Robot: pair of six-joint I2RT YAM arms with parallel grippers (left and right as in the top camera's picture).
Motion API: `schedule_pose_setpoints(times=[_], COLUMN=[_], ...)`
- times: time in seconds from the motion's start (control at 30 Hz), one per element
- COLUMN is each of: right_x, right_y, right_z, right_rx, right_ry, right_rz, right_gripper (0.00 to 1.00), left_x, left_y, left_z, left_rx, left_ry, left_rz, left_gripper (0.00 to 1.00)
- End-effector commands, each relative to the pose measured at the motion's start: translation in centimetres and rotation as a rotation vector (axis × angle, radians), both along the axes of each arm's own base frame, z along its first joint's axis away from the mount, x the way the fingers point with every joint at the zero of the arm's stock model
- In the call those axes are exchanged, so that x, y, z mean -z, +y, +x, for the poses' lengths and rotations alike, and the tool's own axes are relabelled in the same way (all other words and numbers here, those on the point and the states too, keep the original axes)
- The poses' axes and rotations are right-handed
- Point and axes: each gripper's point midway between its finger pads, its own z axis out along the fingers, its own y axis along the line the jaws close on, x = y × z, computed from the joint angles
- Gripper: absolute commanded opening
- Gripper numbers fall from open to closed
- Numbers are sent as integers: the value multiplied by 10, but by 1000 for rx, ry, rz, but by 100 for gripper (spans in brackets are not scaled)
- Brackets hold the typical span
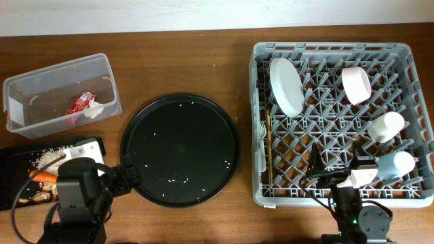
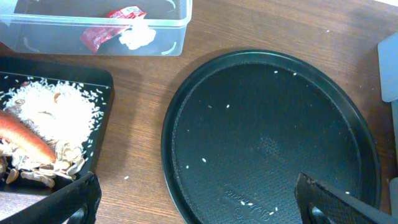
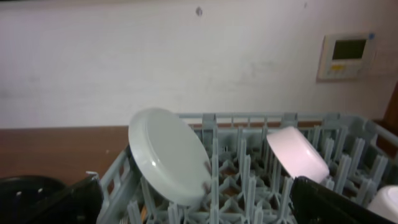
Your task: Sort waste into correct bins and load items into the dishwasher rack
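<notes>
The brown bench (image 1: 203, 68) carries everything. The grey dishwasher rack (image 1: 256, 102) fills its right side, already holding a white plate (image 1: 286, 85) on edge, a pink bowl (image 1: 356, 85) and two pale cups (image 1: 386, 125). Thin utensils stand along the rack's left wall, possibly chopsticks and a fork, though they are too slim to tell.

The round black tray (image 1: 180, 135) lies flat mid-bench, between the rack and the clear bin (image 1: 41, 78), and is the one large item not yet racked. Being round, it has no long axis; any stretch of rim serves. Its near-left rim lies just ahead of the left pincer (image 2: 194, 193), which hangs high over it, spread wide and empty. The right pincer (image 3: 196, 186) is likewise wide with nothing in it, at the rack's near edge and facing the plate, so the tray lies off to its left, well apart. The left arm is clearly nearer.

A black food tray (image 1: 13, 163) of rice and scraps sits at the left arm's own left. The bin holds a red packet (image 1: 80, 103) and a white wad. Stray rice grains (image 1: 178, 180) dot the round tray, and would probably want tipping out first
</notes>
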Motion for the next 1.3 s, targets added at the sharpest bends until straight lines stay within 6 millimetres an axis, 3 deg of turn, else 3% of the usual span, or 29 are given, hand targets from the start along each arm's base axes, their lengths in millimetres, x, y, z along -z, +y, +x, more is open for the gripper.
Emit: schedule_pose_setpoints(times=[0.0, 0.1, 0.17, 0.87, 1.0, 1.1, 1.27], right_x=[20, 35, 58, 57, 57, 57, 57], right_y=[2, 1, 2, 5, 5, 4, 4], right_z=[7, 9, 8, 8, 8, 8, 8], right_rx=[-12, -6, -14, -22, -22, -22, -22], right_ry=[-30, 13, 110, 102, 102, 102, 102], right_rz=[9, -67, -61, -62, -62, -62, -62], right_gripper=[99, 99, 99, 99, 99, 99, 98], left_x=[1, 1, 1, 1, -6, 17, 38], left_y=[1, 1, 1, 1, 4, 8, 1], left_z=[0, 0, 0, -1, -15, -30, -5], left_rx=[2, 2, 2, 2, -9, -24, -5], left_ry=[0, 0, 0, -1, -59, -112, -440], left_rz=[14, 14, 14, 14, 25, 64, 46], left_gripper=[99, 99, 99, 99, 99, 99, 99])
